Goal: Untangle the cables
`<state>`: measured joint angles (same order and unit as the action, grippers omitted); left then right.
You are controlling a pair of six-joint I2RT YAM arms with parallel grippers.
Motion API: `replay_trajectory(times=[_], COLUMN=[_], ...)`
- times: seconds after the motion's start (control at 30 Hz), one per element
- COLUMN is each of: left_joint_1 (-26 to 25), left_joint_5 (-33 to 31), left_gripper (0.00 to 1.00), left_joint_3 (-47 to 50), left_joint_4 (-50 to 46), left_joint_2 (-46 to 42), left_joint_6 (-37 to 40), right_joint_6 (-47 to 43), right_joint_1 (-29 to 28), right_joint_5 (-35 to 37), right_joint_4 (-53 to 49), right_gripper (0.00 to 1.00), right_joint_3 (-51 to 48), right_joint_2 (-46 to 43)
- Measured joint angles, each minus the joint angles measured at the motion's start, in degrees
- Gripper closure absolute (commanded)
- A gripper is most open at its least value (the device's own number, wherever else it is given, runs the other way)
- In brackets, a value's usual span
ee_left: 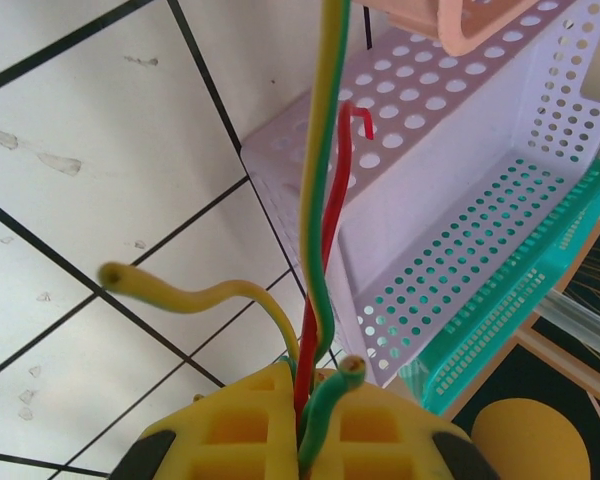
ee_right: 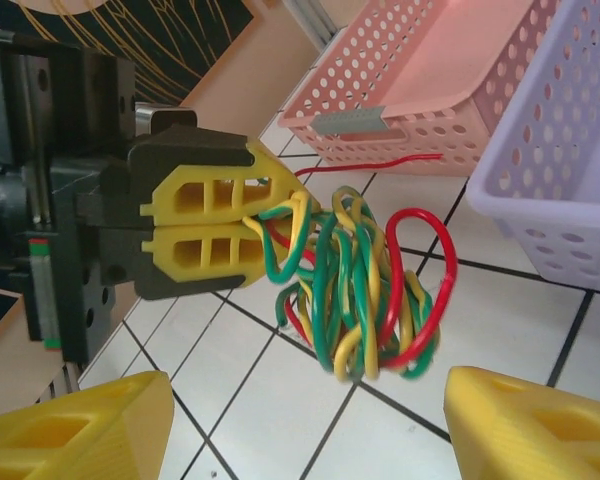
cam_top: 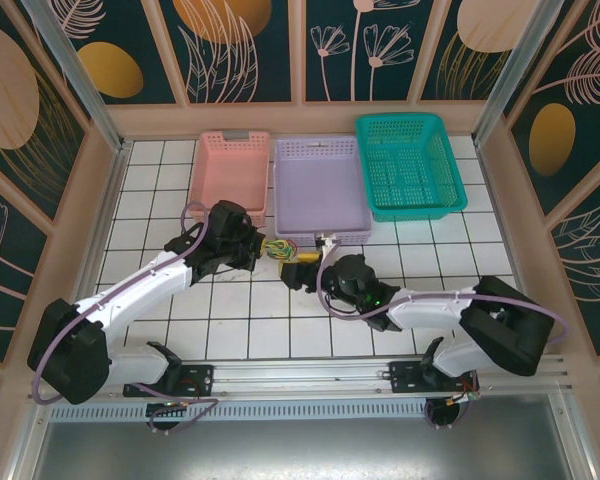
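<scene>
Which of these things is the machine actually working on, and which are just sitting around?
In the job: the tangle of cables, yellow, green and red; the left gripper, jaws shut on it; the right gripper, jaws open close by.
Just lying about: pink basket, lilac basket, teal basket.

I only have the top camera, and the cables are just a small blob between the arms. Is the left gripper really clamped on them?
Observer: Yes. In the right wrist view the left gripper is shut on several strands of the cables.
Operator: And the right gripper?
Observer: The right gripper is open, fingers spread short of the cables, touching nothing.
Operator: Any loose ends?
Observer: A free yellow end sticks out beside the left gripper.
</scene>
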<state>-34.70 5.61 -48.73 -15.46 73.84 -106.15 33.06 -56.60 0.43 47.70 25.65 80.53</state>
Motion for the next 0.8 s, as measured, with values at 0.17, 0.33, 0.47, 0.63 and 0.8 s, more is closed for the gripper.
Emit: replay_trajectory(times=[0.17,0.33,0.47,0.63,0.8], left_joint_1=[-0.3,-0.4,-0.3,-0.3,-0.3], left_joint_5=[0.5,0.9,0.3,-0.5,-2.4], left_gripper=[1.0,1.0,1.0,1.0,1.0], left_joint_3=[0.0,0.0,-0.2,-0.7,-2.8], left_joint_4=[0.0,0.0,-0.3,-1.7,-3.8], left_joint_2=[0.0,-0.4,-1.0,-0.9,-0.2], left_joint_6=[-0.7,-1.1,-1.1,-1.1,1.0], right_joint_6=[0.9,2.3,3.8,5.2,6.2], right_joint_1=[0.9,1.9,2.1,2.2,3.5], right_joint_5=[0.0,-0.6,-1.8,-3.0,-5.8], right_joint_4=[4.0,5.4,6.5,6.5,3.0], right_gripper=[0.37,0.55,0.66,0.96,1.0], right_joint_3=[1.1,4.1,5.1,5.2,7.3], right_joint_2=[3.7,6.7,8.4,8.5,8.2])
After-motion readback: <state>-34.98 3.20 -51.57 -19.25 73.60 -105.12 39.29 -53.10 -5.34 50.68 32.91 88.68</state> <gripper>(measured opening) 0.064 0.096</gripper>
